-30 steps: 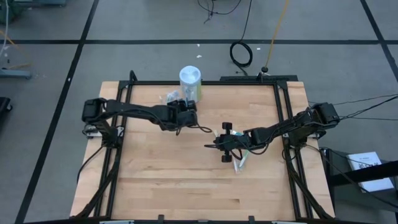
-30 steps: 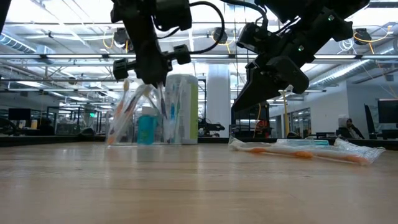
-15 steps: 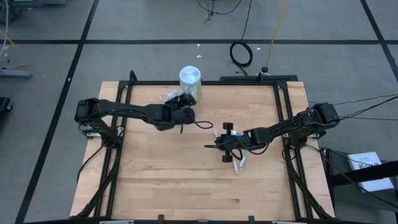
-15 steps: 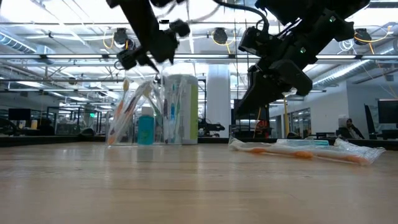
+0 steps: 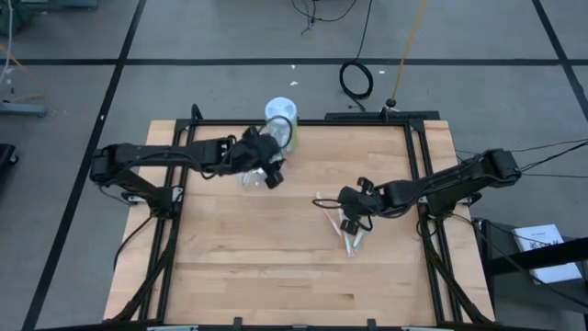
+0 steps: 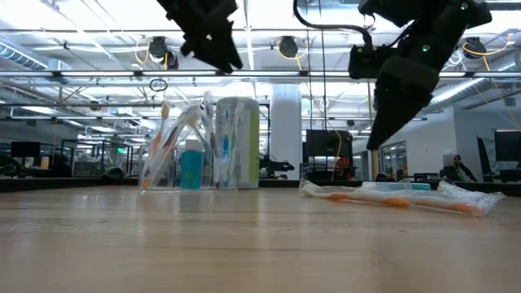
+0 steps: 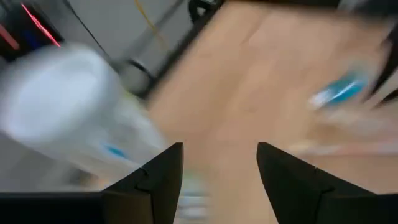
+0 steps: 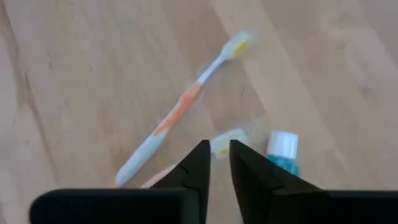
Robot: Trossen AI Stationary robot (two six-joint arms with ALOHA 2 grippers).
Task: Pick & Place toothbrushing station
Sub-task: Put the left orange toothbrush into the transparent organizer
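The clear cup stands upright at the table's far side. It holds several toothbrushes and a teal tube, next to the white-capped canister. My left gripper hangs open above the cup and canister, touching nothing. More toothbrushes and a teal tube lie flat on the wood at centre right. My right gripper hovers over them, pointing down. Its fingers stand a narrow gap apart, with nothing between them. An orange-and-white toothbrush lies just beyond its fingertips.
A black frame rail runs along the table's sides and far edge. Bare wood fills the near half of the table. A black cable coil lies on the floor beyond the far edge.
My left gripper has risen from the cup but stayed above it, its fingers leaving the brushes; the cup and its contents stand as before. My right gripper has moved toward the table's right edge, above the loose toothbrushes, which lie unmoved.
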